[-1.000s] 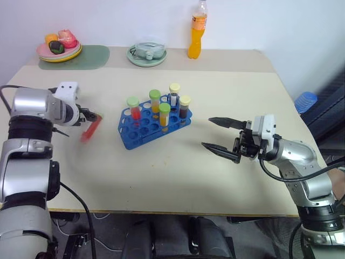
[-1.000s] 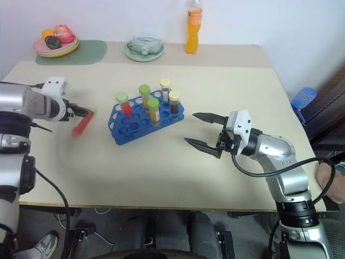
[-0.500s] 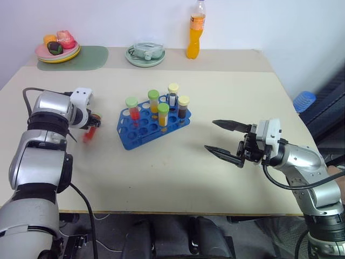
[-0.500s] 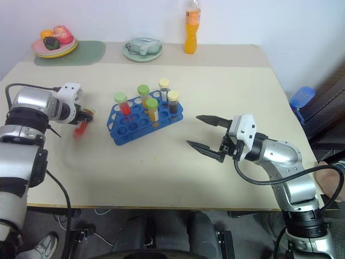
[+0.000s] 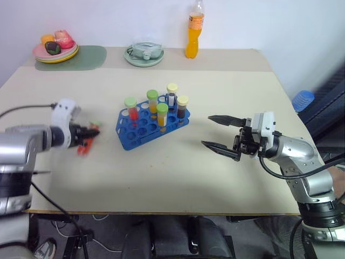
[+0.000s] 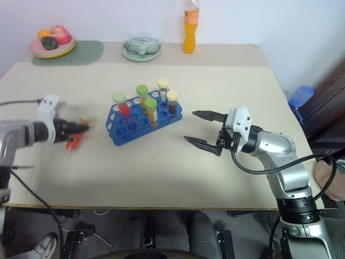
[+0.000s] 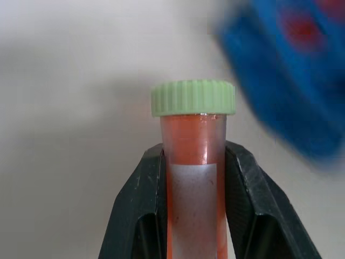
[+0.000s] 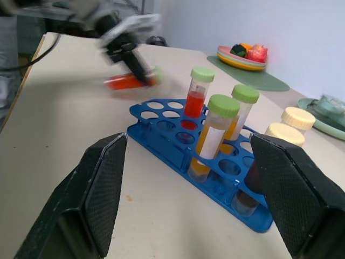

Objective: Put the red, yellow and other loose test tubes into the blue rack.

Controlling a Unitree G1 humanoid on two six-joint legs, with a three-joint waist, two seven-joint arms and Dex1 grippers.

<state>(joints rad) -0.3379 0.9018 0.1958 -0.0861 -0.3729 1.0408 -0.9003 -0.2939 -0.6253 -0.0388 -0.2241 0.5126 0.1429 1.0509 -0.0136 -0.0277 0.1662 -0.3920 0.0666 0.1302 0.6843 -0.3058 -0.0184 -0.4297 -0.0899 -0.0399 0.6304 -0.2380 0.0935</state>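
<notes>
Left claw (image 7: 191, 178) is clamped on a red tube (image 7: 192, 162) with a green cap, held over the worktop (image 5: 161, 172) just left of the blue rack (image 5: 148, 129). Right claw (image 5: 221, 135) hangs with fingers apart, right of the rack, which holds five tubes.

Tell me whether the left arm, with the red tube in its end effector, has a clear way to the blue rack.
Probably yes. The left end effector is shut on the red tube, and only bare table lies before the blue rack, whose near holes look open.
</notes>
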